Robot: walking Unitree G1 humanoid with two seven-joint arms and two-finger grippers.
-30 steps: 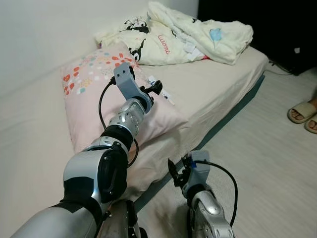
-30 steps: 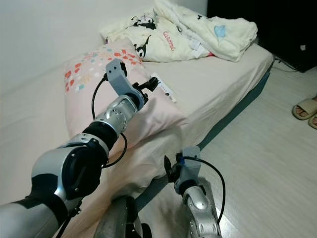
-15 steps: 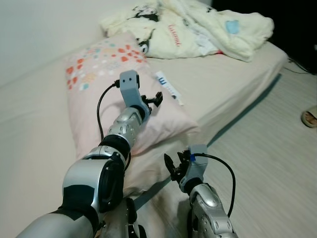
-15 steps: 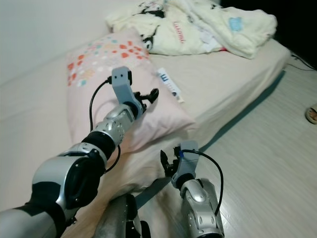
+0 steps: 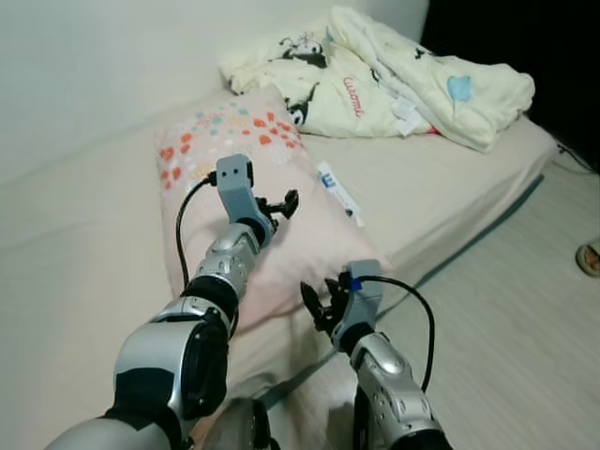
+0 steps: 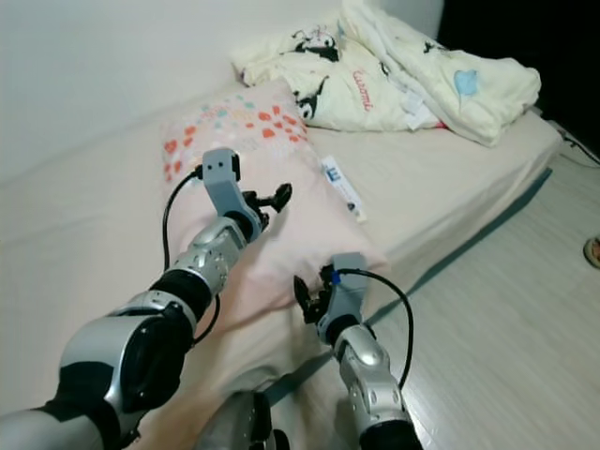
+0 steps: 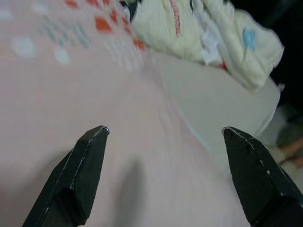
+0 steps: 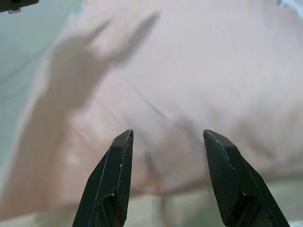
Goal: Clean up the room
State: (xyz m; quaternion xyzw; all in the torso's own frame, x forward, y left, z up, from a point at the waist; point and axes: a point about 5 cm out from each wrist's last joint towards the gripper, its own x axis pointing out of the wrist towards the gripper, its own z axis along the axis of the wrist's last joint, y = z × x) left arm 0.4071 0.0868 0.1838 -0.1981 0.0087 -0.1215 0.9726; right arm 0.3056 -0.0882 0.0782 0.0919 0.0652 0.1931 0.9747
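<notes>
Pillow (image 5: 281, 225) lies on the bed (image 5: 441, 187), pink, under both grippers. Left gripper (image 5: 279, 203) hovers above it, fingers spread, empty. Right gripper (image 5: 319, 302) gapes at its near edge, empty. Blanket (image 5: 412, 75) heaped beyond.

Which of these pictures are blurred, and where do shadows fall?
Left wrist view: the pillow pattern is smeared by blur, fingertips sharp. Right wrist view: soft, a gripper-shaped shadow on the pillow. Eye views: fairly sharp; the top right corner is dark.
</notes>
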